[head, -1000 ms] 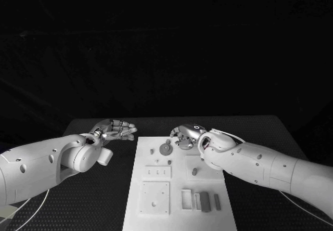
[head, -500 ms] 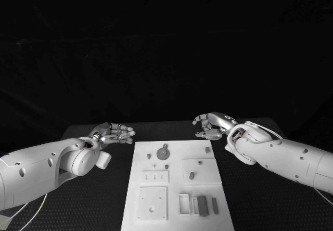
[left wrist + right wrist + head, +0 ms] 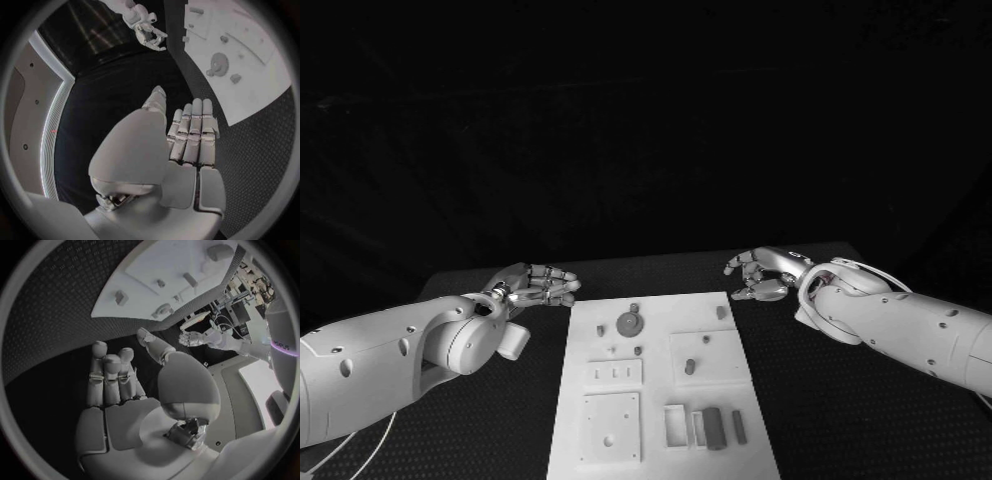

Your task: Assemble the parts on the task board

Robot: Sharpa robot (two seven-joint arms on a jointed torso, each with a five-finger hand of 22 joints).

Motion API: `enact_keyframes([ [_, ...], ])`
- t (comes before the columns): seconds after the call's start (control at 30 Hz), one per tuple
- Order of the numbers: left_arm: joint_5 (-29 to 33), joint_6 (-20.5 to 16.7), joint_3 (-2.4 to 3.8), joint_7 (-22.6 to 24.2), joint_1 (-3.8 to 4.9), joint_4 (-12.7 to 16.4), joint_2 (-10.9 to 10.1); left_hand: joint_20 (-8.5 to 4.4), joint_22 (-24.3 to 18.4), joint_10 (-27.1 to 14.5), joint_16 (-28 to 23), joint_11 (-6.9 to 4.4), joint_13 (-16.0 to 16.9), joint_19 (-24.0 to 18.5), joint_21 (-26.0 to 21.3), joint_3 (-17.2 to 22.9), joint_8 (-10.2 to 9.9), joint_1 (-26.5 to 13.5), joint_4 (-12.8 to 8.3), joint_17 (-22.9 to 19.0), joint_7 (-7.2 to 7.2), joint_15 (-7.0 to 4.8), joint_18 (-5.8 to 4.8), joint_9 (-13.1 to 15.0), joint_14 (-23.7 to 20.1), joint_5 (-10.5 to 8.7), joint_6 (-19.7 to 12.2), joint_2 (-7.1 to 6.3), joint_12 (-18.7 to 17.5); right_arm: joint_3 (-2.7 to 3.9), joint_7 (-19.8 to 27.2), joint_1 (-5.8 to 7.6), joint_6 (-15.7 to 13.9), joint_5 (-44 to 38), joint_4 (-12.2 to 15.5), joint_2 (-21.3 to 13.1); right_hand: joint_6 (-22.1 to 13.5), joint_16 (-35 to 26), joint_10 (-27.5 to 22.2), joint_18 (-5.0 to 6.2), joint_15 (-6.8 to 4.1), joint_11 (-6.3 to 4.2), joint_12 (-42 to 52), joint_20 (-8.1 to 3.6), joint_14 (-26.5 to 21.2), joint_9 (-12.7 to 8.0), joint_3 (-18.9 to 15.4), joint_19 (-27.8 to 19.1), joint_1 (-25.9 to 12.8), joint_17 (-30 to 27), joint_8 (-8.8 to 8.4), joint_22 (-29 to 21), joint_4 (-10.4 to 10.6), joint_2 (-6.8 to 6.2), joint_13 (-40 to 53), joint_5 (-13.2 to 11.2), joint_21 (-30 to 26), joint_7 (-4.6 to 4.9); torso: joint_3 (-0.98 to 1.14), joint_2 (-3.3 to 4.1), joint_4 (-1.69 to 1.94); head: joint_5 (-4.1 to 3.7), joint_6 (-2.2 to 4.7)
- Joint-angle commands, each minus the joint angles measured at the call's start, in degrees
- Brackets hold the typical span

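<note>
**Right hand pulls back from the board, nothing in it**

Nearest on the task board [image 3: 661, 455], at its close edge, a few bar-shaped parts [image 3: 714, 425] lie side by side, next to a square plate with holes. Further up the board sits a small upright peg [image 3: 689, 367], and beyond that, by the far edge, a round gear-like part [image 3: 629, 325] lies flat. Past the board's far right corner hovers the right hand [image 3: 764, 274], fingers loosely curled, gripping nothing; a second ago it was bent low over the gear, and it has since lifted off and swung out over the bare desk [image 3: 877, 420]. Off the far left corner, the left hand [image 3: 531, 285] has hardly moved, fingers curled, empty too. My reading: the gear has just been placed or let go, and the near bars remain to be fitted
</note>
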Motion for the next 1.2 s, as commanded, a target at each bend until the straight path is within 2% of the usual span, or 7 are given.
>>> enact_keyframes([
  [0.03,-0.2,1.2,0.05,1.0,-0.15,-0.1,0.1,0.07,0.1,0.0,-0.3,-0.03,0.0,0.5,-0.2,-0.3,0.1,0.1,-0.1,0.1,0.46,0.12,0.20,0.0,0.5,-0.29,0.1,0.48,0.0,-0.20,2.5,-0.96,2.8,-1.1,-1.7,0.4,2.5,0.0,-0.6,0.31,-0.32,0.05,-0.1,0.50,0.0,-0.1,-0.4,0.0,0.1,0.2,-0.07,0.1,0.1,-0.78,-0.1,0.1,-0.3,1.99,0.45,-0.18,-0.04,0.07,-0.40],
  [0.17,-0.2,1.3,0.05,1.0,-0.26,-0.3,0.2,0.08,0.1,-0.1,-0.3,-0.01,0.0,0.4,-0.3,-0.4,0.1,0.2,-0.1,0.1,0.45,0.13,0.20,0.0,0.5,-0.29,0.0,0.49,0.0,-0.33,3.0,-1.91,3.3,-1.5,-3.7,1.1,2.1,0.2,-0.6,0.31,-0.43,-0.09,0.1,0.52,0.0,-0.2,-0.6,0.1,0.2,0.3,-0.26,0.2,0.1,-1.14,-0.2,0.1,-0.2,1.82,0.56,-0.16,-0.06,0.17,-0.59],
  [0.37,-0.2,1.6,0.06,1.0,-0.49,-0.5,0.5,0.08,0.1,-0.3,-0.4,0.08,-0.1,0.4,-0.3,-0.5,0.0,0.2,0.0,0.2,0.51,0.13,0.19,-0.1,0.5,-0.29,-0.1,0.50,-0.2,-0.32,3.7,-2.92,3.8,-0.7,-6.6,2.5,1.9,0.4,-0.6,0.31,-0.66,-0.35,0.2,0.54,-0.1,-0.2,-0.8,0.1,0.2,0.4,-0.35,0.3,0.1,-1.24,-0.3,0.1,-0.2,1.53,0.34,-0.17,0.01,0.40,-0.78],
  [0.5,-0.2,1.6,0.06,0.9,-0.50,-0.5,0.4,0.09,0.1,-0.3,-0.4,0.10,-0.1,0.4,-0.3,-0.5,-0.1,0.2,0.0,0.2,0.54,0.14,0.19,-0.1,0.5,-0.29,-0.2,0.51,-0.2,-0.32,3.9,-3.57,3.7,-0.4,-7.3,3.4,1.8,0.4,-0.6,0.31,-0.75,-0.43,0.3,0.54,-0.1,-0.2,-0.8,0.1,0.2,0.5,-0.38,0.3,0.2,-1.23,-0.4,0.1,-0.2,1.45,0.56,-0.15,0.03,0.38,-0.79],
  [0.7,-0.3,1.6,0.06,0.9,-0.50,-0.4,0.4,0.09,0.1,-0.4,-0.5,0.16,-0.2,0.4,-0.4,-0.6,-0.3,0.2,0.0,0.4,0.49,0.14,0.18,-0.2,0.5,-0.30,-0.7,0.52,-0.4,-0.35,4.0,-3.94,2.8,-0.2,-9.0,5.4,1.8,0.6,-0.6,0.31,-0.85,-0.50,0.5,0.51,-0.1,-0.2,-0.9,0.3,0.1,0.6,-0.35,0.4,0.2,-0.76,-0.4,0.1,-0.1,1.41,0.50,-0.09,-0.05,0.61,-0.85],
  [0.93,-0.4,1.7,0.07,0.8,-0.50,-0.3,0.3,0.09,0.1,-0.4,-0.5,0.17,-0.2,0.5,-0.4,-0.6,-0.4,0.2,0.0,0.4,0.50,0.14,0.18,-0.2,0.5,-0.29,-0.7,0.55,-0.4,-0.60,4.1,-4.43,3.1,0.3,-10.3,6.8,1.8,0.8,-0.6,0.31,-0.86,-0.51,0.7,0.47,0.0,-0.2,-1.0,0.4,-0.1,0.7,-0.34,0.5,0.4,-0.31,-0.5,0.1,-0.1,1.41,0.34,-0.11,0.18,0.48,-1.16],
  [1.2,-0.5,1.7,0.10,0.8,-0.49,-0.1,0.2,0.09,0.1,-0.4,-0.6,0.18,-0.2,0.5,-0.4,-0.6,-0.4,0.2,0.0,0.4,0.51,0.14,0.18,-0.2,0.5,-0.29,-0.7,0.57,-0.4,-0.64,4.1,-5.15,3.1,0.4,-11.4,8.1,1.8,0.8,-0.6,0.31,-0.85,-0.50,0.9,0.45,0.0,-0.2,-1.0,0.4,-0.2,0.8,-0.37,0.5,0.4,0.10,-0.6,0.1,-0.1,1.42,0.39,-0.08,0.12,0.69,-1.56],
])
